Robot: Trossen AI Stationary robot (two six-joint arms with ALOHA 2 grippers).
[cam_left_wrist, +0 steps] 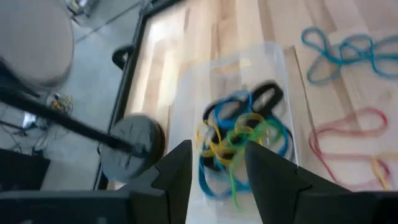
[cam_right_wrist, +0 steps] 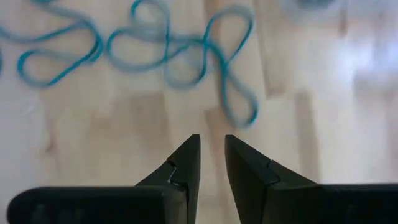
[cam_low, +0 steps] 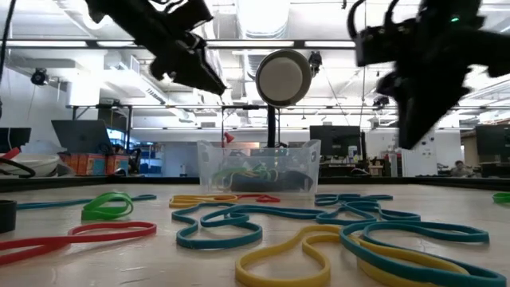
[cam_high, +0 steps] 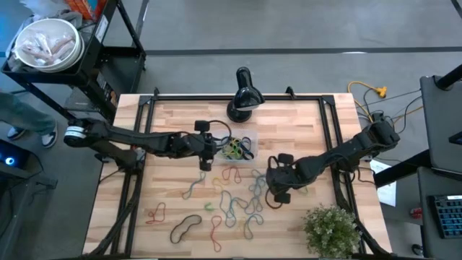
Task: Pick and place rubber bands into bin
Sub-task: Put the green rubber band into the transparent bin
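With the left gripper [cam_left_wrist: 216, 163] spread and empty above the bin [cam_left_wrist: 186, 118] and the right gripper [cam_right_wrist: 212, 155] narrowly parted, bare, the limp, featherlight rubber bands [cam_right_wrist: 186, 56] ahead of it likely want 1 pinched strand.

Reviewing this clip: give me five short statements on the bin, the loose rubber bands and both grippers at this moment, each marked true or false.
1. The bin already holds several rubber bands. True.
2. The left gripper is clamped on a band. False: its fingers stand apart and empty, above the bin.
3. Many rubber bands lie loose on the table. True.
4. The right gripper is over the bin. False: it is over bare wood near blue bands.
5. The right gripper carries a blue band. False: nothing is between its fingers.
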